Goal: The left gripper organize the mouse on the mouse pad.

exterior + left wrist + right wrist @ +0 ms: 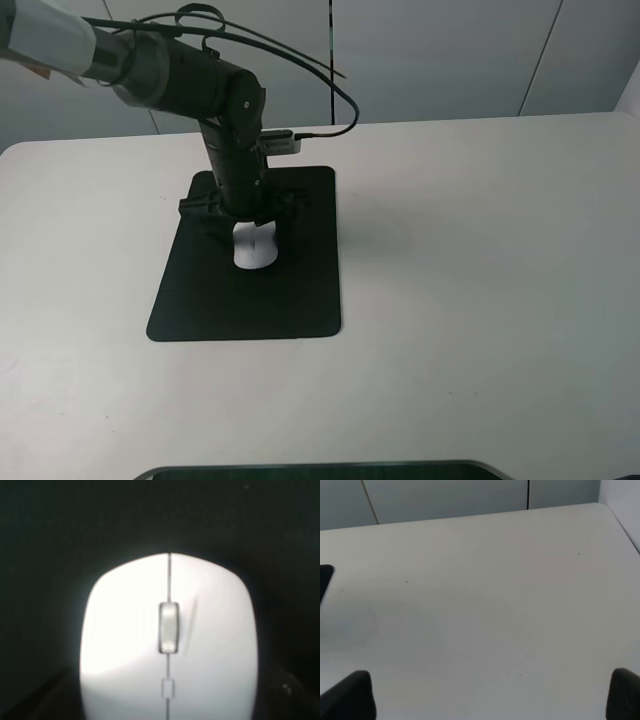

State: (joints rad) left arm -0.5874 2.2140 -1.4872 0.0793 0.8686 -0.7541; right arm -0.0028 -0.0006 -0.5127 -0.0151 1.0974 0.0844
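Observation:
The white-grey mouse [255, 247] lies on the black mouse pad [250, 300], in its upper middle part. My left gripper [245, 218] is lowered right over the mouse's far end, open, with its dark fingers [192, 208] splayed out to either side of it. In the left wrist view the mouse [167, 640] fills most of the frame, scroll wheel [169, 627] in the middle, with the black pad [50, 520] around it. Whether the fingers touch the mouse I cannot tell. My right gripper [486, 694] is open over bare table, holding nothing.
The pad lies on a white table [480, 250], and its corner [324, 580] shows in the right wrist view. A black cable [330, 90] loops from the left arm above the pad's far edge. A dark object [320, 470] sits at the table's near edge.

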